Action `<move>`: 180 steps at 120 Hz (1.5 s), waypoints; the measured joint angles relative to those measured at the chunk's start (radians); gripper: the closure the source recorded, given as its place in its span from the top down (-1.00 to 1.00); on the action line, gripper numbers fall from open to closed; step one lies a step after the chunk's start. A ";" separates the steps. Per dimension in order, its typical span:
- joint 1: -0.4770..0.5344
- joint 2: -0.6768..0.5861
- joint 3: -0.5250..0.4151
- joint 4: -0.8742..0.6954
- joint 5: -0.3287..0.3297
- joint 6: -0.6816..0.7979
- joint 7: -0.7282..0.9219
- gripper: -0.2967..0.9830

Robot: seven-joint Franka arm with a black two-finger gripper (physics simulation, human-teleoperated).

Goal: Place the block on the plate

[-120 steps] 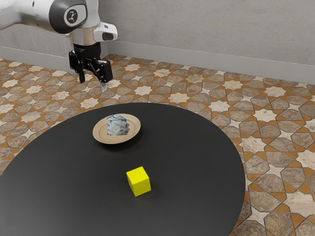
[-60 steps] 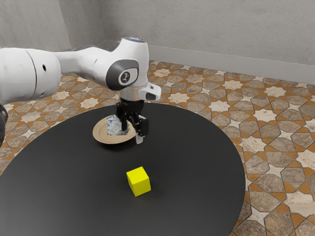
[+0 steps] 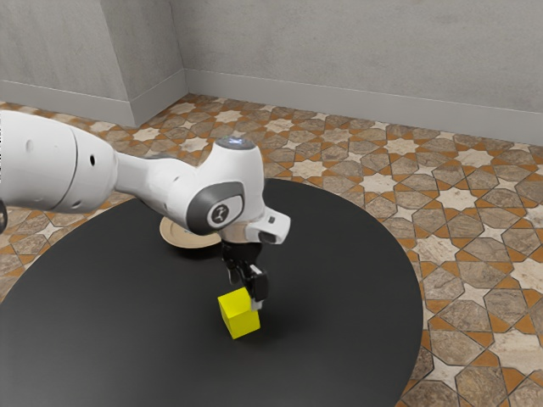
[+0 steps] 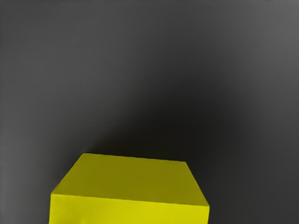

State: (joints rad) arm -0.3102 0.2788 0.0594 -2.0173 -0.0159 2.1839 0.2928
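In the exterior view, coming in from nine o'clock with the white arm, smooth and rounded like plastic shell. Bending at the thick wrist joint and pointing the black claw down, with a small lean toward five o'clock. Holding the claw with its fingers apart, at the upper part of the yellow block; at one o'clock of this block, reaching in front of its edge with a pale fingertip. Too hidden to tell about touching. Resting on the black, round, smooth tabletop: the block, plain cube, sharp edges. At eleven o'clock from the block, well apart: a round beige plate, partly behind the arm. On the wrist joint, a round black-and-white emblem, without letters possible to read. Around, a floor of star-pattern stone tiles, brown, cream and orange.

In the wrist view, looking steeply at the block, very near under the hand: one face olive, one brighter. Beside it, soft dark shadow on the grey-black tabletop.
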 joint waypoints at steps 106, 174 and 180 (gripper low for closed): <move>0.011 0.016 0.008 -0.139 -0.005 0.223 0.059 0.54; 0.014 0.012 0.007 -0.148 -0.005 0.235 0.063 0.15; 0.014 0.012 0.007 -0.148 -0.004 0.235 0.062 0.13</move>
State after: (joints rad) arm -0.2961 0.2906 0.0664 -2.1648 -0.0198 2.4189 0.3546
